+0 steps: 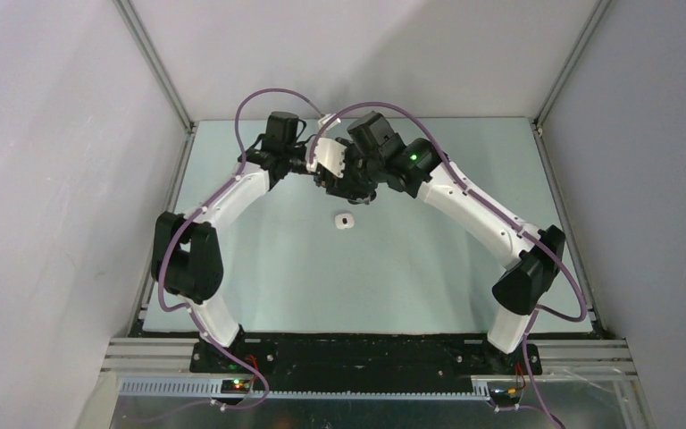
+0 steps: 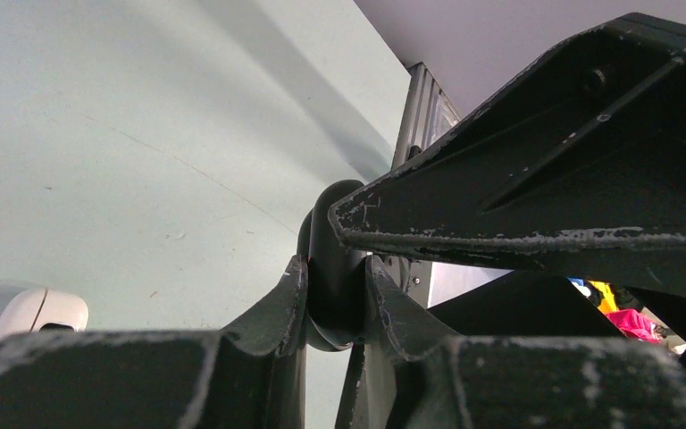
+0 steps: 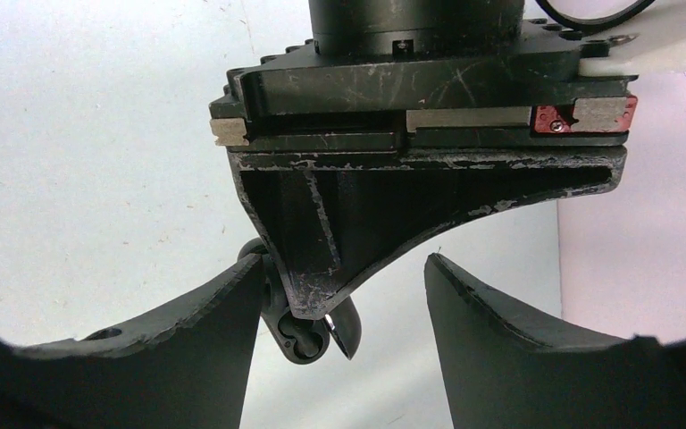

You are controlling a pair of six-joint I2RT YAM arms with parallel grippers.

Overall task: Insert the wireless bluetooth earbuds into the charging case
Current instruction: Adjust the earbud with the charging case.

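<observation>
A black charging case (image 2: 329, 219) is pinched between the fingers of my left gripper (image 2: 337, 268), which is shut on it above the table. In the right wrist view the case (image 3: 304, 340) hangs below a left finger (image 3: 339, 223) with its lid (image 3: 348, 326) hinged open and dark wells showing. My right gripper (image 3: 344, 264) is open, its fingers standing either side of the case, the left one close to it. From above, both grippers (image 1: 347, 181) meet at the far middle. I cannot make out the earbuds; whether any sit in the wells is unclear.
A small white case (image 1: 344, 221) lies on the pale green table (image 1: 429, 268) just in front of the grippers, also low left in the left wrist view (image 2: 36, 313). Aluminium frame posts (image 1: 156, 80) and grey walls surround the table.
</observation>
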